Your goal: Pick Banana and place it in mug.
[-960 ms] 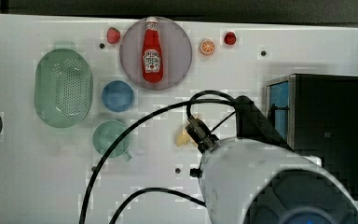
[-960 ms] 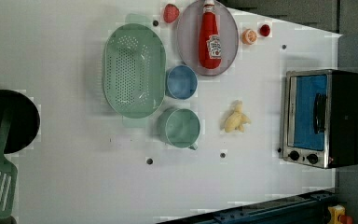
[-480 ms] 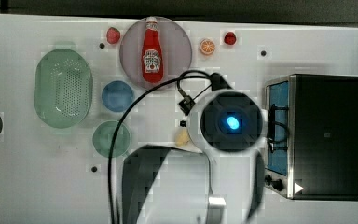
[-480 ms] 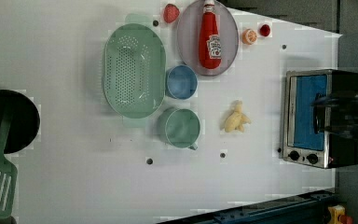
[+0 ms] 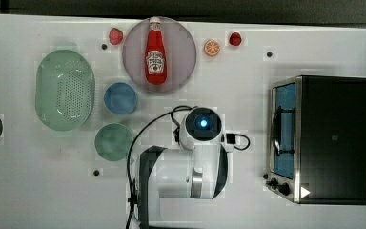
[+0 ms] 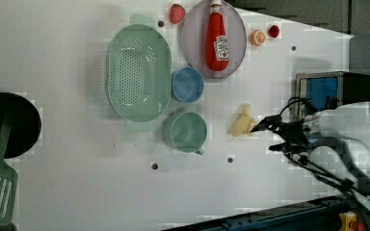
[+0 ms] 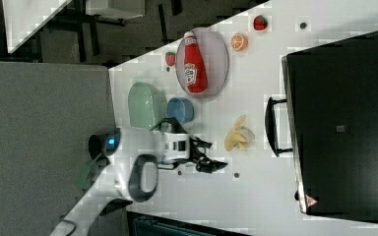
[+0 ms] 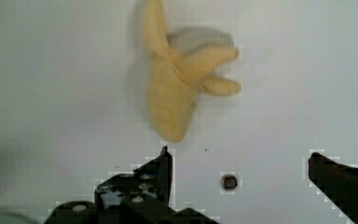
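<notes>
Banana (image 6: 242, 126) lies on the worktop (image 6: 77, 192) at the left view's centre right, just right of the mug (image 6: 188, 131). Your pincer (image 8: 240, 168) hangs spread and empty beside it. It looks light and slippery; pinch its thick middle.

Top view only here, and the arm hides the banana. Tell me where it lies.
Observer: In the left view the banana lies on the table, between the mug and the toaster oven, touching neither.
Operator: Report the gripper.
Observer: In the wrist view the gripper is open, and the banana lies ahead of its fingertips, not between them.
</notes>
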You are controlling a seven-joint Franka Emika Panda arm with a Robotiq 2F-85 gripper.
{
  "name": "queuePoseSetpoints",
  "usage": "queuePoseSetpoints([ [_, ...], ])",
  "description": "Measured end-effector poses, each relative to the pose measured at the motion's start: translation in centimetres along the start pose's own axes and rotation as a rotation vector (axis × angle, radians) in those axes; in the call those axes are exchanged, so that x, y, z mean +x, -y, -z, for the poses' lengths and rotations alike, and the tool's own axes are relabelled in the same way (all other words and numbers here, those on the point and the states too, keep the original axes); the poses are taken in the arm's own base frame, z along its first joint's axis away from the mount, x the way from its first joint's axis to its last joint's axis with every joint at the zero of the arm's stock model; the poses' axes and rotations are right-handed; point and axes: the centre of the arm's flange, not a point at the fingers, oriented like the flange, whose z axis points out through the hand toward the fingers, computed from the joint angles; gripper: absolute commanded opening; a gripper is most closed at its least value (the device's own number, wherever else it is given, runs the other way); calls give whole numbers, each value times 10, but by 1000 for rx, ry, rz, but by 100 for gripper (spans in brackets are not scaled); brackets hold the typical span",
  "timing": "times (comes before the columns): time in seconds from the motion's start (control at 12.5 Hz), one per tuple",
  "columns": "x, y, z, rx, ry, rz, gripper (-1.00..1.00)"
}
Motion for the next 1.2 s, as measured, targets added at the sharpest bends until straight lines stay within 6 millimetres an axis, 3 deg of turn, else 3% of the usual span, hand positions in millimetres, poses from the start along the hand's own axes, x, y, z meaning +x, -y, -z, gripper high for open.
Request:
queuePoseSetpoints([
  [0.16,4,8,-34,16,-33,87,100],
  [0.48,17,25,-58,54,-117,173,93],
  [0.72,19,25,-77,65,-109,167,19],
  [0.96,14,23,-83,61,-100,169,-43],
  [1.2,14,23,-78,61,-107,180,-43],
])
